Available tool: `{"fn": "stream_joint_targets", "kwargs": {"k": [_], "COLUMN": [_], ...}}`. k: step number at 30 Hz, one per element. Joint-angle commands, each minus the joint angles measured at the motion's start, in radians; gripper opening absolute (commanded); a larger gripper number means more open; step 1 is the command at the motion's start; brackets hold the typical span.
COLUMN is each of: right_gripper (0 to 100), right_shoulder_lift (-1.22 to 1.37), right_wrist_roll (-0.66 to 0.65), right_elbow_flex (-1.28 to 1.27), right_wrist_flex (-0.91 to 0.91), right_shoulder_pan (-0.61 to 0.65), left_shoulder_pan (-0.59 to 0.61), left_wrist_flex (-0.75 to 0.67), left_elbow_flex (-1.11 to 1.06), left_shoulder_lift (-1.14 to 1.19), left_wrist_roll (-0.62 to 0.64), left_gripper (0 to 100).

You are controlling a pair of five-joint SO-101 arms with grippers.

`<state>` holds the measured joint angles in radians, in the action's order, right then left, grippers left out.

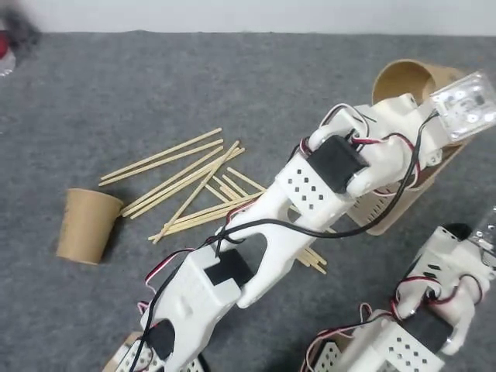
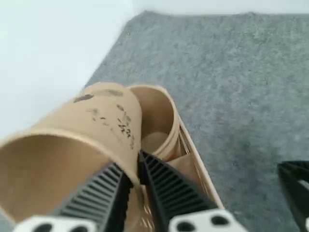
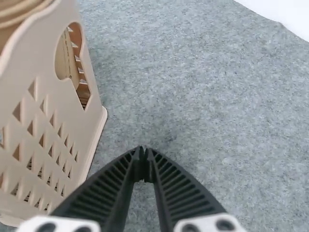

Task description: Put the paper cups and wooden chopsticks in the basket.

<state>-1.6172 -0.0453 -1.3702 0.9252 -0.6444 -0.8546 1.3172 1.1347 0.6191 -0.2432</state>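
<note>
Left fingers (image 2: 130, 165) pinch a paper cup (image 2: 96, 125) above the basket (image 2: 198, 162), upper right in the high view; right fingers (image 3: 143, 153) are pressed together. Chopsticks (image 1: 186, 182) and another cup (image 1: 85, 225) lie centre-left on the table (image 1: 232, 77).

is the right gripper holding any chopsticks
No, the right gripper is shut with nothing between its fingers, over the grey mat beside the basket.

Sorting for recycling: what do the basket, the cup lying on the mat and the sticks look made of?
Basket: probably matte beige plastic, judging by moulded triangular cut-outs. Cup on the mat: dull brown paper, it seems, thin-walled. Sticks: pale unvarnished wood, apparently.
</note>
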Motion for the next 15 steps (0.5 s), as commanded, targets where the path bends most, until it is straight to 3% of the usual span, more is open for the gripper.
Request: {"fn": "stream_joint_targets", "kwargs": {"k": [1, 15], "right_gripper": [0.8, 0.8], "right_shoulder_lift": [-0.001, -0.001], "right_wrist_roll": [0.011, 0.011], "right_elbow_flex": [0.008, 0.008], "right_wrist_flex": [-0.024, -0.024], "right_shoulder_pan": [-0.008, -0.007], "left_shoulder_pan": [-0.014, -0.086], "left_wrist_flex": [-0.049, -0.078], "left_elbow_flex": [0.039, 0.038], "left_shoulder_lift": [-0.02, -0.012], "left_wrist_roll": [-0.049, -0.08], "left_gripper": [1, 1]}}
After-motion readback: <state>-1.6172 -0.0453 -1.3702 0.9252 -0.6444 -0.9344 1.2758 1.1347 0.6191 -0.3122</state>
